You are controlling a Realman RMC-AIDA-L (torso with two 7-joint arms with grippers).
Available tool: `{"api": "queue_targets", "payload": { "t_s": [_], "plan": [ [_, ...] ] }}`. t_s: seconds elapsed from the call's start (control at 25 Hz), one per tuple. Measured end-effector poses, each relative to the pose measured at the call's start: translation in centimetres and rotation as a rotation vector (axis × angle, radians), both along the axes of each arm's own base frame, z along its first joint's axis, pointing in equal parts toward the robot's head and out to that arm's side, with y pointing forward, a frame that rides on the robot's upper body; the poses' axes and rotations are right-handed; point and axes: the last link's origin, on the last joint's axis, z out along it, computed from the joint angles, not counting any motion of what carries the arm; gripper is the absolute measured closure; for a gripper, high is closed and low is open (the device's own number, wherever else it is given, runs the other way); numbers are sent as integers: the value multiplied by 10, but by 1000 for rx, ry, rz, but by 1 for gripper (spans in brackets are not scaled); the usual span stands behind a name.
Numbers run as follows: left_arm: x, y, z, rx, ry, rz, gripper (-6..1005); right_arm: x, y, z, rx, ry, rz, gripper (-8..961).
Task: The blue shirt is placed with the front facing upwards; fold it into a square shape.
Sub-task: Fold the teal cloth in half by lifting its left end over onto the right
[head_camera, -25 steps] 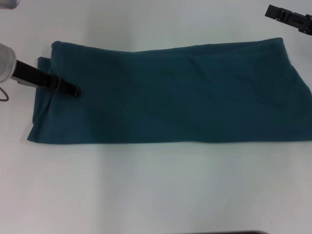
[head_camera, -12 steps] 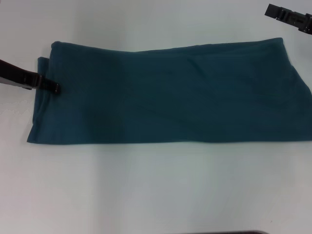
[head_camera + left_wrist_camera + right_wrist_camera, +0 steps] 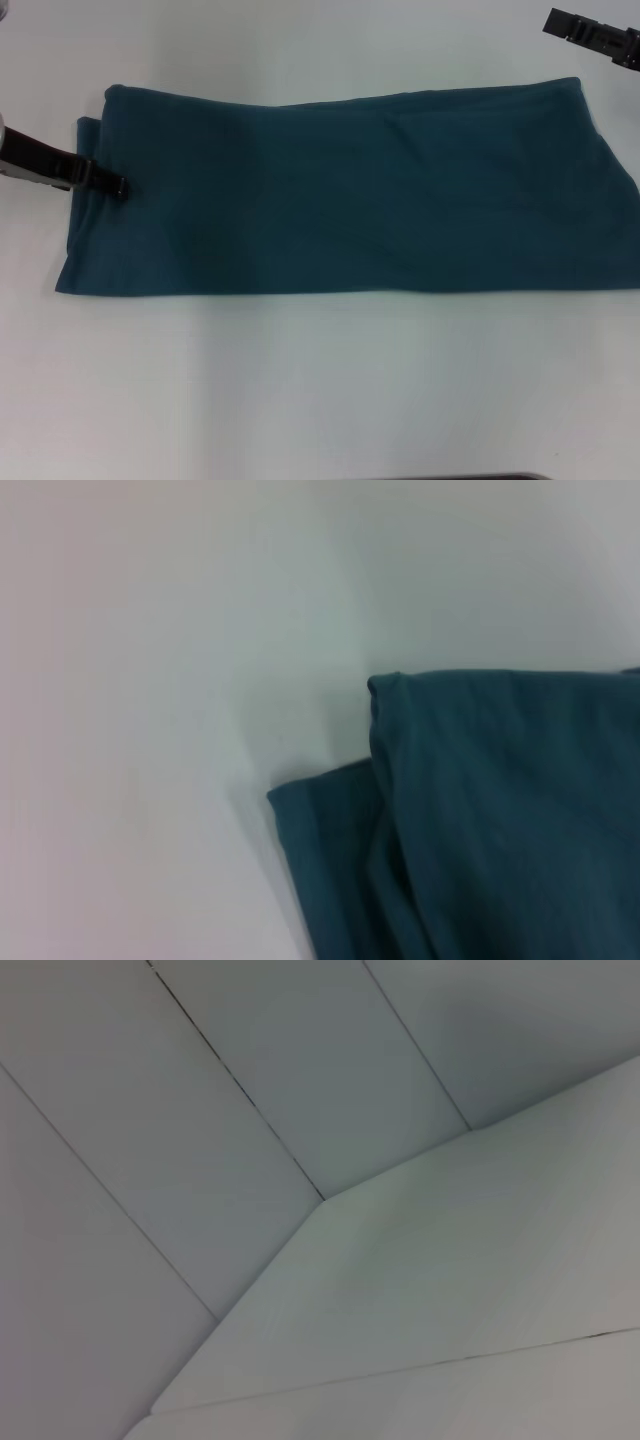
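Blue shirt [image 3: 340, 195]: long band, mid-frame.
Left gripper [image 3: 112, 184]: left hem, closure indiscernible; risk: snagging 1 layer.
Right gripper [image 3: 590, 35]: upper right, indiscernible.

No readable text, label or number shows anywhere.

White table [image 3: 320, 390], folded blue shirt [image 3: 350, 195] lying flat

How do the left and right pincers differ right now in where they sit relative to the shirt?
The left pincer lies low over the blue shirt at its left end, tip over the cloth; the right pincer sits at the far right corner, off the shirt. The left arm reaches in from the left side; the right only shows near the frame edge. Both are dark, and whether either is open or closed is indiscernible.
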Motion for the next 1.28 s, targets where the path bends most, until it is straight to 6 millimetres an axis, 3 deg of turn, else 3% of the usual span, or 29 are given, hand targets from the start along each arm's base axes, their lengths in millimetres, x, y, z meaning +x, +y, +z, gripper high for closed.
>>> {"api": "queue_targets", "payload": {
  "t_s": [1.28],
  "plan": [
    [-1,-1,-7,-28,5,15,203,0,0,0,1,1,-2,243]
  ]
}}
